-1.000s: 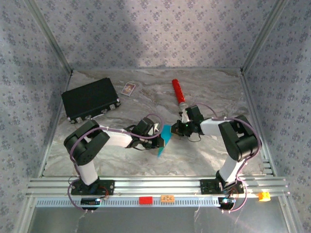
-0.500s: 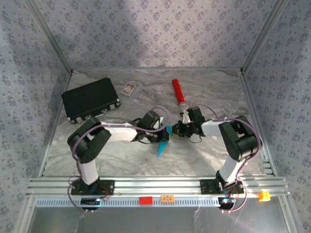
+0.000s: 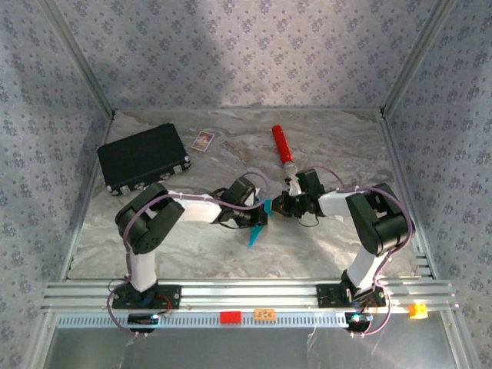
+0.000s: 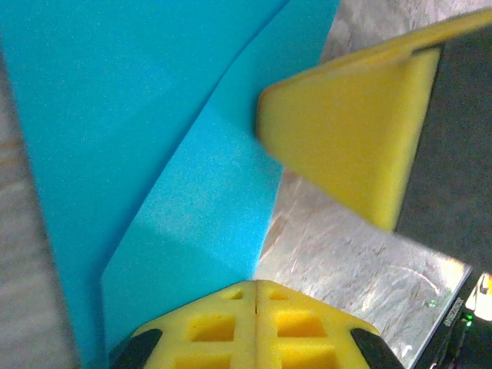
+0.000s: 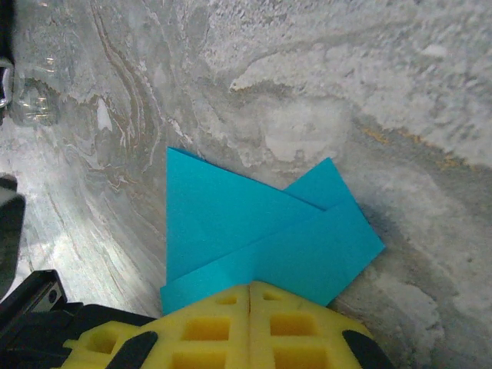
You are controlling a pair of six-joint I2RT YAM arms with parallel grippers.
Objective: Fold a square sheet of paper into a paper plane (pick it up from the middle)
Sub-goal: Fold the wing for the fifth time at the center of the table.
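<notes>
The square sheet of paper (image 3: 255,232), bright cyan-blue and partly folded into overlapping flaps, lies on the marble table between the two arms. In the right wrist view the paper (image 5: 254,231) shows a triangular flap over a longer strip. My right gripper (image 5: 251,286) is shut, its yellow tips set on the paper's near edge. In the left wrist view my left gripper (image 4: 256,286) is shut too, tips meeting a corner of the paper (image 4: 154,154). From above, the left gripper (image 3: 262,217) and the right gripper (image 3: 275,206) almost touch. I cannot tell whether either pinches the paper.
A black rectangular case (image 3: 144,157) lies at the back left, with a small white card (image 3: 203,140) beside it. A red cylinder (image 3: 282,147) lies behind the right gripper. Patterned walls close three sides; an aluminium rail (image 3: 246,296) runs along the near edge.
The left gripper has slid right towards the right gripper, staying shut. The paper looks narrower from above than a second ago. The right arm has barely moved.
</notes>
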